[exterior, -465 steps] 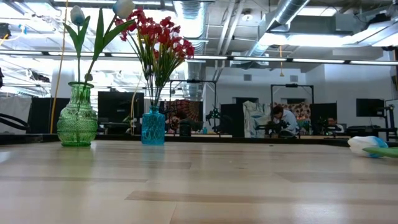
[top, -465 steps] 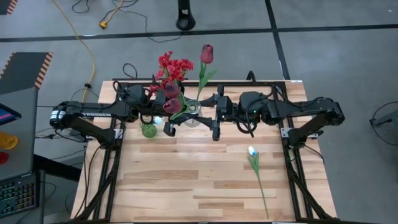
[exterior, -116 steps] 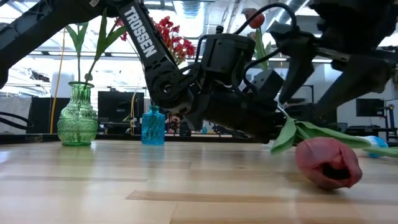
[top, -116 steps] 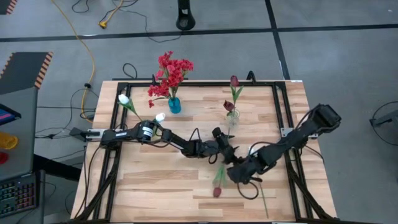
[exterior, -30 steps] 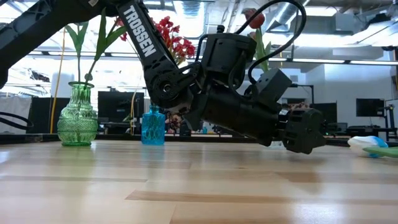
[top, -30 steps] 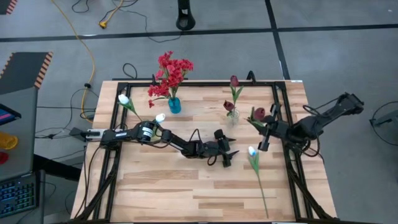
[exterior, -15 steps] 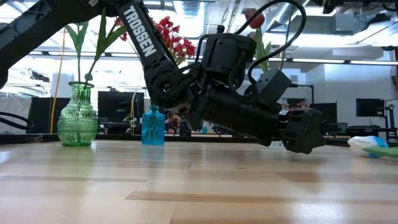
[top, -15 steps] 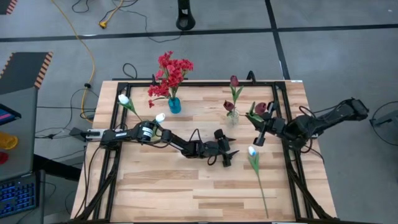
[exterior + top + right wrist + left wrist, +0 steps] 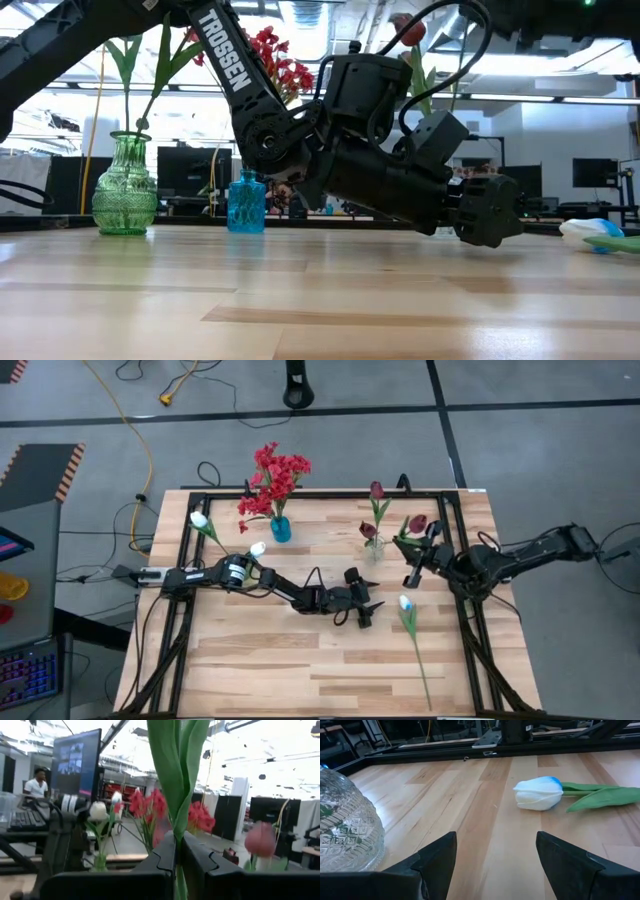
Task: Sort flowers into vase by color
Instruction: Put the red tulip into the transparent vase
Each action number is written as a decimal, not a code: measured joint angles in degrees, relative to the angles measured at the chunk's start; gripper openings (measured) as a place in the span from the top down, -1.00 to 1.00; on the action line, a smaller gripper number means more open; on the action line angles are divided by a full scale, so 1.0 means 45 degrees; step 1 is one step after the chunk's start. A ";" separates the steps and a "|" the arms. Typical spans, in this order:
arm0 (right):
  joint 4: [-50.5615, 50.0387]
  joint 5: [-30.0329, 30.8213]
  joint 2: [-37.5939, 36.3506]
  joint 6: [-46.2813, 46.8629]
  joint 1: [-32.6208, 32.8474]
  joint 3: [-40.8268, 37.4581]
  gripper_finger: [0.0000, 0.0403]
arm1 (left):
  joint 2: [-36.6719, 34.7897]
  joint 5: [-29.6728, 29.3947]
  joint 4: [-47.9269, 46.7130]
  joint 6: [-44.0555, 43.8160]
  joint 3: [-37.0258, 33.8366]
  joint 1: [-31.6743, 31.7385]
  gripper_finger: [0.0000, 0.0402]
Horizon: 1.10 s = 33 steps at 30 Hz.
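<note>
A blue vase with red flowers stands at the far edge. A green vase holds white tulips. The clear vase carries two maroon tulips. My right gripper is just right of the clear vase, shut on another maroon tulip. One white tulip lies flat on the table, stem toward the near edge. My left gripper hovers low at mid-table, open, with the white blossom ahead of it. My right gripper pinches the maroon tulip's green stem between its two fingers, below the long leaves. The fingers come about level from the table's right side and lie across the stem. The tulip stands upright above the fingers, lifted clear of the table, with its blossom leaning toward the far edge.
A black metal frame runs round the table's edges, close behind my right gripper. The left arm lies across the table's middle and fills the low view. A person sits by a monitor beyond the table. The near half of the table is bare wood but for the white tulip lying there.
My right gripper has moved to the right and come down, and now holds the maroon tulip. The tulip is upright in the hold. My left arm has come down low and moved to the right.
</note>
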 joint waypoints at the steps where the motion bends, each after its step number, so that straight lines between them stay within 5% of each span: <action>1: -0.0040 0.0000 0.0000 0.0130 -0.0074 -0.0120 0.76 | 0.0000 0.0000 0.0000 -0.0010 0.0000 0.0000 -0.30; 33: -0.0013 -0.0340 0.1224 0.1527 -0.1933 -0.0420 0.76 | 0.0005 0.0002 -0.0009 -0.0040 0.0000 0.0000 -0.30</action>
